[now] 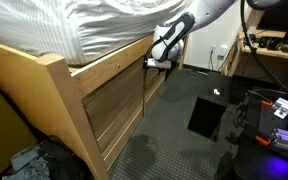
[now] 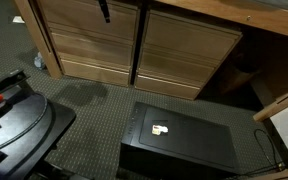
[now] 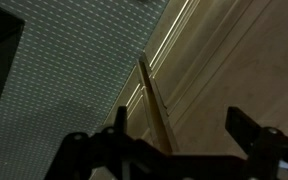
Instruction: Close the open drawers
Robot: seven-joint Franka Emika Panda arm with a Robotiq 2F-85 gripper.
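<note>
Wrist view: one black two-finger gripper (image 3: 177, 118), fingers spread wide, nothing pinched. One thin pale wooden edge (image 3: 154, 100) runs up between the fingers. Pine panelling fills the side beyond it, grey ribbed carpet (image 3: 74, 60) the opposite side.

Two wide flat-fronted light-pine wooden stacks of drawers (image 2: 89, 42) sit side by side under the bed, split by a dark vertical gap. In an exterior view the nearer stack (image 1: 114, 105) sits just behind the pine bed-frame footboard (image 1: 44, 95). The fronts look close to flush with the frame; how far out they stand I cannot tell, and no contents show.

One white-and-black robot arm (image 1: 184, 25) reaches down from above the mattress. The gripper (image 1: 156, 62) is at the top edge of the farther stack, and it hangs at the top of the gap in an exterior view (image 2: 105, 10).

One rumpled white striped duvet (image 1: 94, 25) covers the bed.

One flat black box (image 2: 179, 145) with a small white label lies on the carpet in front of the drawers, near but apart; it is also in an exterior view (image 1: 206, 115). One heap of dark clothes (image 1: 29, 160) lies by the footboard. One bulky black case (image 2: 19, 125) stands on the floor, well apart from the fronts. Nothing sits between gripper and drawers.
</note>
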